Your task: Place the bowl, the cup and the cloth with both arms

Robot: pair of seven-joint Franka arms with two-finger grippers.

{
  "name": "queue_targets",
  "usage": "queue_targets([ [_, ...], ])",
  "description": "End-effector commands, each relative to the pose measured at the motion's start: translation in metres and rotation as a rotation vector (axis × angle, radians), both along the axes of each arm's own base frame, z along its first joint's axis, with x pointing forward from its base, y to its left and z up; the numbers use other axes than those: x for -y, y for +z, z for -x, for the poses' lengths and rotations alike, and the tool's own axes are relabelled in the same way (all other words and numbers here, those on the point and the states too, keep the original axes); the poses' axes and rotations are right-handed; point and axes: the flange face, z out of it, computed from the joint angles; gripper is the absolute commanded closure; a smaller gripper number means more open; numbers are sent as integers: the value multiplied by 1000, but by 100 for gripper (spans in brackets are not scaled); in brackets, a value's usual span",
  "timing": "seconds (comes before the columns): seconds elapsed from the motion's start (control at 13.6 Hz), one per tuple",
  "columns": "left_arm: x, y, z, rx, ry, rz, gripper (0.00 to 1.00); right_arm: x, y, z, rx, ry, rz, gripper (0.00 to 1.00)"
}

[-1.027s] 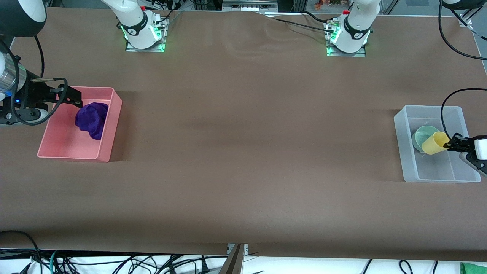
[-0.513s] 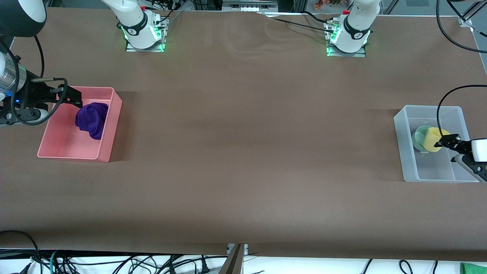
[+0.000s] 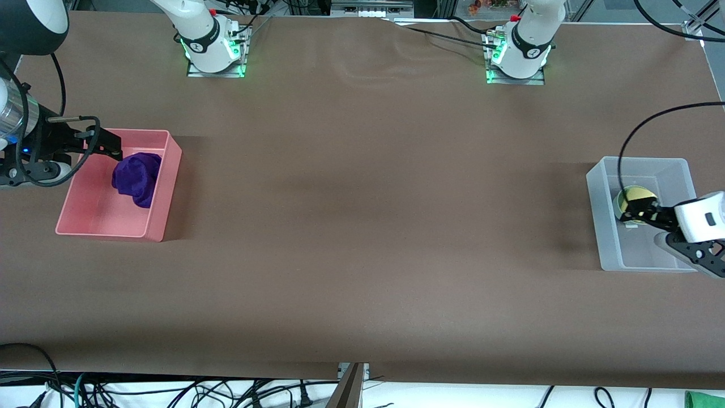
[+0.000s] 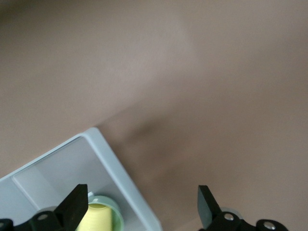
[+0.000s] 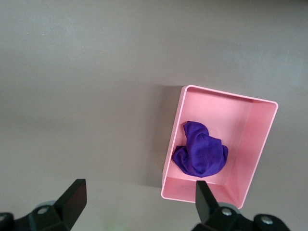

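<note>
The yellow cup [image 3: 639, 196] is inside the mint-green bowl [image 3: 616, 206] in the clear bin [image 3: 596, 221] at the left arm's end of the table. My left gripper [image 3: 639, 213] is open well above them; the left wrist view shows the cup [image 4: 95, 219] and the bowl's rim [image 4: 117, 220] beside one finger, with the left gripper [image 4: 139, 209] empty. The purple cloth [image 3: 136, 175] lies bunched in the pink bin [image 3: 166, 195] at the right arm's end. My right gripper [image 3: 107, 148] is open and empty over that bin's edge; the right wrist view [image 5: 137, 202] shows the cloth [image 5: 199, 155] below.
The brown table cover [image 3: 362, 226] spans the space between the two bins. The arm bases [image 3: 212, 51] stand along the edge farthest from the front camera. A black cable [image 3: 623, 153] loops over the clear bin.
My left gripper carried the tilted cup over the bowl, set it inside and opened. The right arm has not moved.
</note>
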Motion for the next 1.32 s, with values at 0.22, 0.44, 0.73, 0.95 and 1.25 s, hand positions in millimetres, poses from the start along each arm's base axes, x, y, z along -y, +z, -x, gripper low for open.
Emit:
queue_targets([
  [0.22,113,79,22,8,133,-93,0,1,3,2,5,-15,10,0],
  [0.44,115,92,39,0,184,-130,0,1,3,2,5,-15,10,0],
  [0.73,110,91,90,9,331,-47,0,1,3,2,5,-15,8,0],
  [0.95,111,87,123,75,394,-43,0,2,3,1,5,-16,10,0],
  [1.25,112,88,124,75,400,-45,0,4,3,2,4,-23,9,0],
])
